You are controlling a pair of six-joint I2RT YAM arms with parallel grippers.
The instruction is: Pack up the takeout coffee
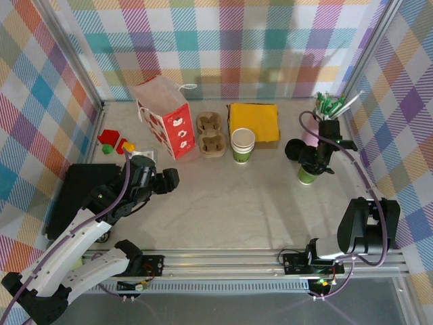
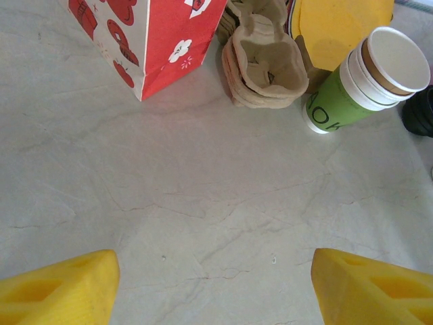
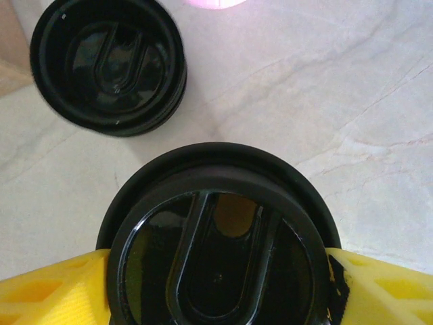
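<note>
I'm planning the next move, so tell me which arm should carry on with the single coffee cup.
Right. The right gripper clasps the black lid directly above the takeout coffee. The left gripper hangs open near the red bag, far across the table from that cup.

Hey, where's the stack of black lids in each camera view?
Top external: stack of black lids right of centre, beside the right gripper.
Left wrist: the stack at the right edge, cut off.
Right wrist: the stack upper left, beyond the gripped lid.
Shared landmark: nested cups, left of the stack.
</note>
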